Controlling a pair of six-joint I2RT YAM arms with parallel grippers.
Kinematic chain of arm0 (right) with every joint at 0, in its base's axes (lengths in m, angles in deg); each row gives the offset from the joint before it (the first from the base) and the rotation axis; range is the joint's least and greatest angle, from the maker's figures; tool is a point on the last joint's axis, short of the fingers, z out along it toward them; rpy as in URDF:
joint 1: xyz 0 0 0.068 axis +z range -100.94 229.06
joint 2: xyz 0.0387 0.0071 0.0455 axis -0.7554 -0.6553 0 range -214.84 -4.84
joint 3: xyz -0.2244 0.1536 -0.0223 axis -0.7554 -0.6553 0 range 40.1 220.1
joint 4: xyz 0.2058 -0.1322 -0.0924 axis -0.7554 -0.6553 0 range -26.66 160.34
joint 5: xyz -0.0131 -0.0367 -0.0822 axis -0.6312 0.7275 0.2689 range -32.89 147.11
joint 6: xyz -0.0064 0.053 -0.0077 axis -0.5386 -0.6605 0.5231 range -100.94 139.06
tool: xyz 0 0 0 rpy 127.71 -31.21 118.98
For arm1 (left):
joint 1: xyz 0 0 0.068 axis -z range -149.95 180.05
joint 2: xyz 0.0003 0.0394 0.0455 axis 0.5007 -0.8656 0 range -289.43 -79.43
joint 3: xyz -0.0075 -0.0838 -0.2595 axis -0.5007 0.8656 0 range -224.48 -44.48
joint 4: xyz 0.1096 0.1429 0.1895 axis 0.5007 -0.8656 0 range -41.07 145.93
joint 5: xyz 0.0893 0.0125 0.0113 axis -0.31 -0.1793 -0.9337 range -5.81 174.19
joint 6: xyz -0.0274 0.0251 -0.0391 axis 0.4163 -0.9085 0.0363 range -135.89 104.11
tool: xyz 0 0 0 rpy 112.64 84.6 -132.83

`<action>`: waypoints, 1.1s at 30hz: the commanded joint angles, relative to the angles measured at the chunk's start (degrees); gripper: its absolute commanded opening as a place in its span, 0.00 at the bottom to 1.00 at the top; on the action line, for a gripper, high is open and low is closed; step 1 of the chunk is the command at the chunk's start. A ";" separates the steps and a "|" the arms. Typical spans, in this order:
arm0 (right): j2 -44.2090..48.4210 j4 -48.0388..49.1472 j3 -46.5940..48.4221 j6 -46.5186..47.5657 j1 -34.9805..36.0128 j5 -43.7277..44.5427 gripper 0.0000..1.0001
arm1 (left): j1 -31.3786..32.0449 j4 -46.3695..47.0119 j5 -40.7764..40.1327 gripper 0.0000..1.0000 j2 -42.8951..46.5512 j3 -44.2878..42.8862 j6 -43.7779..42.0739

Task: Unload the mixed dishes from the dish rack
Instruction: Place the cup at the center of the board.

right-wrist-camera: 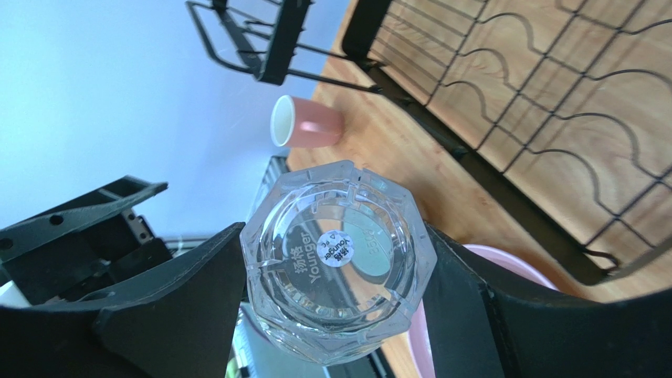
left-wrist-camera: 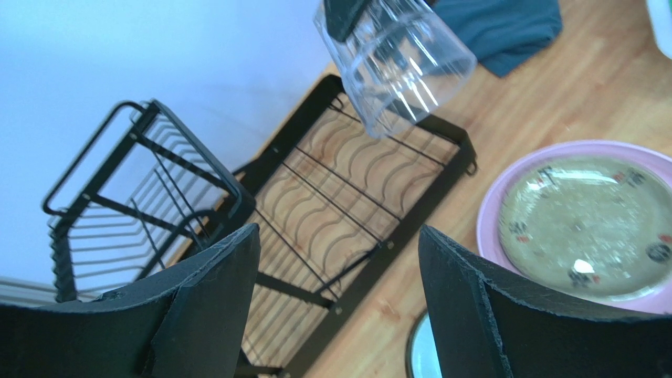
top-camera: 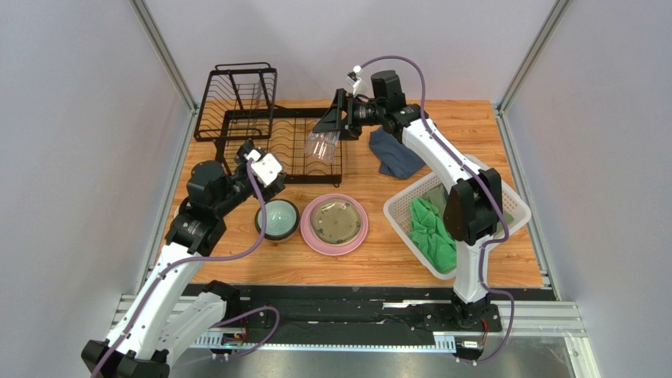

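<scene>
My right gripper point(top-camera: 322, 132) is shut on the clear glass tumbler point(top-camera: 320, 146), which it holds tilted in the air above the right end of the black dish rack point(top-camera: 260, 118). In the right wrist view the tumbler's base point(right-wrist-camera: 337, 256) fills the gap between the fingers. Open and empty, my left gripper point(top-camera: 246, 152) hovers over the rack's near left edge, its fingers point(left-wrist-camera: 213, 291) wide apart. The rack's flat tray point(left-wrist-camera: 355, 181) holds nothing. A pale teal bowl point(top-camera: 277, 218) and a pink plate point(top-camera: 356, 233) carrying the cream plate point(top-camera: 335, 221) sit on the table before the rack. A pink mug point(right-wrist-camera: 308, 122) stands upright beside the rack.
A white lattice basket point(top-camera: 505, 197) with green clothes point(top-camera: 430, 228) stands at the right. A folded dark blue cloth point(top-camera: 394, 153) lies right of the rack. The rack's raised basket section point(top-camera: 237, 90) stands at the back left, near the grey wall.
</scene>
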 commanded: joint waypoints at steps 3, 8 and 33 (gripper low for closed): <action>4.37 12.69 -2.04 -9.61 0.74 -7.74 0.00 | 4.11 13.30 -6.46 0.80 -4.68 -0.40 -0.67; 4.54 16.56 -3.19 -12.69 0.83 -9.94 0.00 | 5.87 18.75 -4.80 0.79 -6.27 1.53 -1.03; 4.46 30.27 -8.73 -24.99 4.61 -13.98 0.00 | 10.44 36.77 -7.69 0.52 -14.53 5.31 -0.68</action>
